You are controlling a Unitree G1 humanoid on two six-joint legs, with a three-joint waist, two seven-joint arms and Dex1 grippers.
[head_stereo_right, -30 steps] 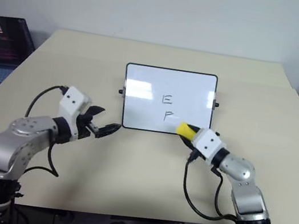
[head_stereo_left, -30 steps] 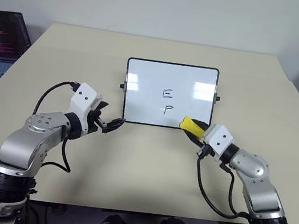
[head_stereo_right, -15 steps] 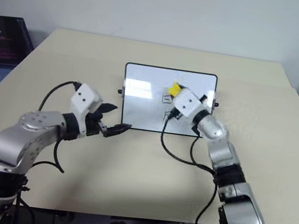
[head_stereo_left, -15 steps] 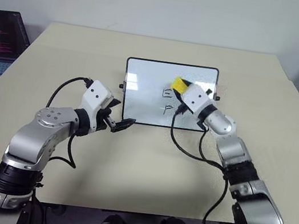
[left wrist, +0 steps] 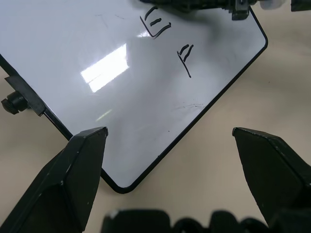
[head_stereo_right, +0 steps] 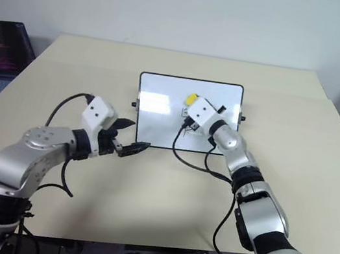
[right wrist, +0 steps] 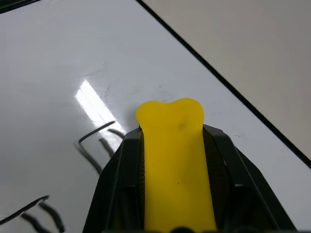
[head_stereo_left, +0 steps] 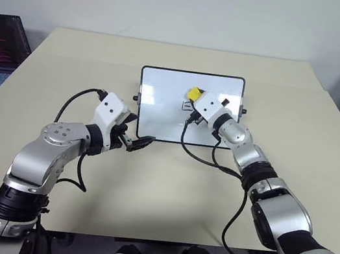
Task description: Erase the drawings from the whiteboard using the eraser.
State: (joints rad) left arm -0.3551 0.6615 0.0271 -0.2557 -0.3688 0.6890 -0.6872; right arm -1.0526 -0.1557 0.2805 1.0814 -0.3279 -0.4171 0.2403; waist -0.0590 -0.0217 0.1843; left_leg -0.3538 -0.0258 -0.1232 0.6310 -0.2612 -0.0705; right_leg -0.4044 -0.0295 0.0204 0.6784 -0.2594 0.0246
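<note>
Your right claw (head_stereo_left: 196,98) pinches the eraser (head_stereo_left: 193,93) over the whiteboard (head_stereo_left: 160,109); press it flat and wipe toward the near drawings (left wrist: 171,39). Left claw (left wrist: 170,160) is spread.

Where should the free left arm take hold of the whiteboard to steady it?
Probably the near left corner of the whiteboard, approached from the robot's side: the left gripper, jaws open, faces that thin framed edge, away from the drawings.
</note>
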